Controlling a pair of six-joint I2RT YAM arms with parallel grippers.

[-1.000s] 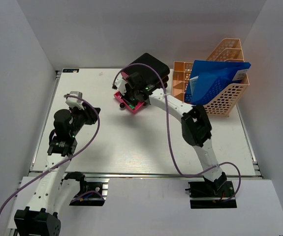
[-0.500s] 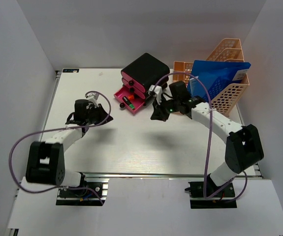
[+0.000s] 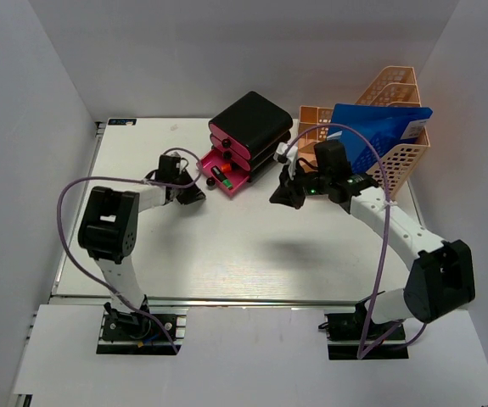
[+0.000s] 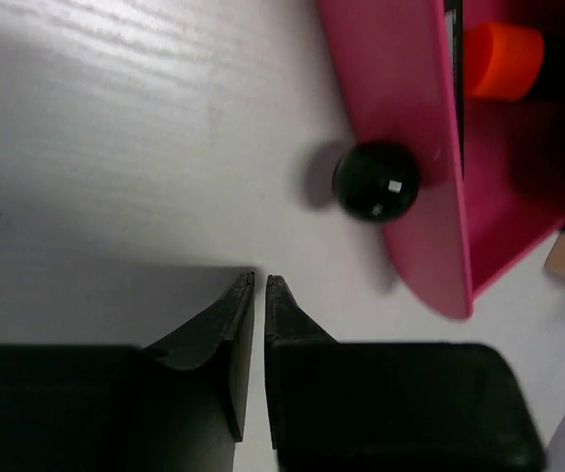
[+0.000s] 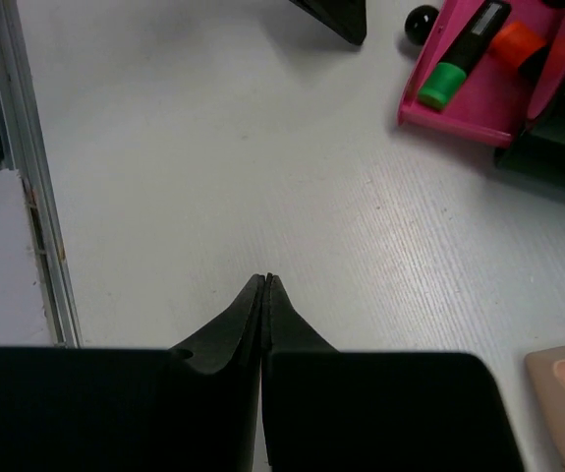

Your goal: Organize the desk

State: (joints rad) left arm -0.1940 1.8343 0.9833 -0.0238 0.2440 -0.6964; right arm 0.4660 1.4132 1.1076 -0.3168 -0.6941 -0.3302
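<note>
On matte white desk point(image 3: 227, 254) | glossy pink drawer point(image 4: 390, 147) open | round black knob point(image 4: 376, 182)

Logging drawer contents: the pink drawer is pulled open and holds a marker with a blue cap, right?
Not quite. The pink drawer is pulled open, but the marker in it has a green cap, not a blue one. The right wrist view shows this clearly.

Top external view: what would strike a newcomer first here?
The black-and-pink plastic drawer box stands at the back centre of the white desk, its lowest pink drawer pulled open. Right of it, a peach mesh file rack holds a blue folder. The left claw and right claw flank the drawer, both empty.
</note>
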